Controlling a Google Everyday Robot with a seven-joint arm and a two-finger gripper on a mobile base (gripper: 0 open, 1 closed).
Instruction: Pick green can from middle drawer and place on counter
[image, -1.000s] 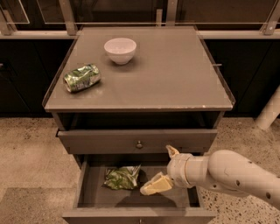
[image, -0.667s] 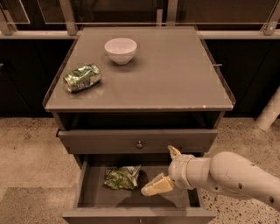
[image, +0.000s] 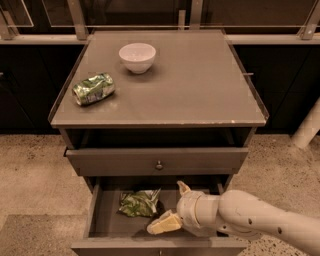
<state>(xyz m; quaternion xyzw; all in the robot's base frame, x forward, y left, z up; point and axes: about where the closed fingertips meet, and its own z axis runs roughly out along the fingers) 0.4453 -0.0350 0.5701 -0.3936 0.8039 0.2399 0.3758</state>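
The green can (image: 139, 203), a crumpled green-and-white foil packet, lies on the floor of the open middle drawer (image: 102, 220), left of centre. My gripper (image: 173, 206) is inside the drawer just right of the can, low over the floor. It is open and empty, with one pale finger (image: 163, 223) pointing towards the can and the other (image: 183, 188) pointing up and back. The fingers stand beside the can, apart from it. The counter (image: 200, 85) is the flat grey-brown top of the cabinet above.
A white bowl (image: 137, 56) stands at the back of the counter. A green drink can lies at the counter's left edge. The upper drawer (image: 159, 162) with a round knob is slightly open above the gripper. A speckled floor surrounds the cabinet.
My gripper has moved left and lower in the drawer, closer to the green can. The can, the bowl and the drink can on the counter have not moved.
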